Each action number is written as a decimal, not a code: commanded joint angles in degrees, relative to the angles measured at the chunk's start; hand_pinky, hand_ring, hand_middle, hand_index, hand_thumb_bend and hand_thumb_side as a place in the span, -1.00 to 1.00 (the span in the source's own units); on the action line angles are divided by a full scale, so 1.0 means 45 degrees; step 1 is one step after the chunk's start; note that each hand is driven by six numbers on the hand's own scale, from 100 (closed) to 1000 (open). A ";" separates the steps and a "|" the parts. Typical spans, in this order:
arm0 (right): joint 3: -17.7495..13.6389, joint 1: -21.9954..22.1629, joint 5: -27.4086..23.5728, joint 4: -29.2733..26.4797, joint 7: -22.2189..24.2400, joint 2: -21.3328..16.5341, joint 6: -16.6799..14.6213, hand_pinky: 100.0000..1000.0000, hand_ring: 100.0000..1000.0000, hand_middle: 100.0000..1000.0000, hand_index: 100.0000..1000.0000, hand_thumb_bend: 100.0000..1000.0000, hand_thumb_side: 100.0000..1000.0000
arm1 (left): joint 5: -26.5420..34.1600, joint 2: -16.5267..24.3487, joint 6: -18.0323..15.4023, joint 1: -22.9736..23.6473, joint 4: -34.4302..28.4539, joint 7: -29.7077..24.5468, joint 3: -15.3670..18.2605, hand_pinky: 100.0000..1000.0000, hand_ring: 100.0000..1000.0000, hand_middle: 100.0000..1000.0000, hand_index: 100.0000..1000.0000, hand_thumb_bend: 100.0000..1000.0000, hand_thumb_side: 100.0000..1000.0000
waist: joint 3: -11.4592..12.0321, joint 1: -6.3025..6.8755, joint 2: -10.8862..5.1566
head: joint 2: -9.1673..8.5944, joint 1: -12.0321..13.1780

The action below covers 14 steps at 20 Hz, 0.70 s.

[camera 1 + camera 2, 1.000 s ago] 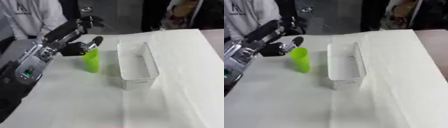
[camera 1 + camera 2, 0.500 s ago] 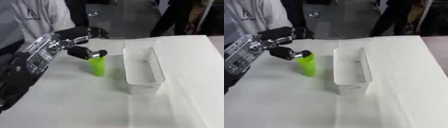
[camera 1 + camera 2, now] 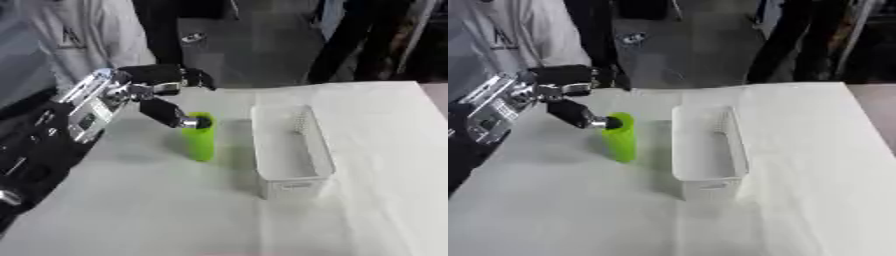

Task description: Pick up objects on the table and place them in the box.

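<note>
- The step in hand looks like the grasp of the first object: a green cylinder (image 3: 199, 136) stands upright on the white counter (image 3: 157, 210), left of centre in the frame.
- The left hand (image 3: 157, 95) reaches in from the upper left. Its thumb tip touches the cylinder's top rim, while the fingers stretch out above and behind it, spread and not closed round anything.
- The white box (image 3: 289, 150) sits just beside the cylinder on its right, long side towards it, and appears empty.
- Next, by my judgement, the hand must lower and curl round the cylinder's body, then lift it clear of the near box wall and carry it rightwards.
- A push at the rim alone could tip the tall cylinder over.
- The right hand shows in neither view.
- The cylinder is an open cup, not a capped bottle.
</note>
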 commanded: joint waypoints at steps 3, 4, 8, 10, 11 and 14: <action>-0.0040 -0.0069 0.0151 -0.0128 0.0062 -0.0115 0.0119 -0.56 -0.22 -0.03 0.27 -0.84 0.12 | 0.0082 0.0405 -0.0060 -0.0635 0.0574 -0.1117 0.0006 0.67 0.84 1.00 0.95 -0.02 0.54 | -0.0031 0.0003 -0.0240 | -0.0230 0.0017; -0.0037 -0.0070 0.0163 -0.0128 0.0073 -0.0113 0.0131 -0.56 -0.22 -0.03 0.27 -0.84 0.13 | 0.0096 0.0388 -0.0048 -0.0720 0.0690 -0.1349 -0.0012 0.68 0.84 1.00 0.96 -0.01 0.52 | -0.0040 0.0006 -0.0244 | -0.0224 0.0010; -0.0027 -0.0077 0.0205 -0.0128 0.0121 -0.0102 0.0177 -0.56 -0.22 -0.03 0.27 -0.84 0.14 | 0.0166 0.0319 -0.0046 -0.1026 0.1101 -0.2182 -0.0017 0.75 0.88 1.00 0.97 0.08 0.41 | -0.0076 0.0022 -0.0248 | -0.0244 0.0003; -0.0022 -0.0077 0.0222 -0.0128 0.0149 -0.0091 0.0204 -0.56 -0.22 -0.03 0.27 -0.84 0.14 | 0.0182 0.0291 -0.0053 -0.1140 0.1249 -0.2494 -0.0020 0.76 0.88 1.00 0.97 0.12 0.37 | -0.0092 0.0028 -0.0247 | -0.0244 0.0003; -0.0018 -0.0079 0.0230 -0.0128 0.0163 -0.0086 0.0215 -0.56 -0.22 -0.03 0.27 -0.85 0.14 | 0.0193 0.0273 -0.0048 -0.1195 0.1325 -0.2660 -0.0036 0.76 0.90 1.00 0.98 0.19 0.31 | -0.0107 0.0034 -0.0245 | -0.0246 0.0013; -0.0002 -0.0081 0.0250 -0.0128 0.0203 -0.0072 0.0255 -0.56 -0.22 -0.03 0.27 -0.85 0.14 | 0.0202 0.0211 -0.0012 -0.1372 0.1537 -0.3216 -0.0083 0.74 0.90 1.00 1.00 0.35 0.17 | -0.0134 0.0045 -0.0242 | -0.0261 0.0030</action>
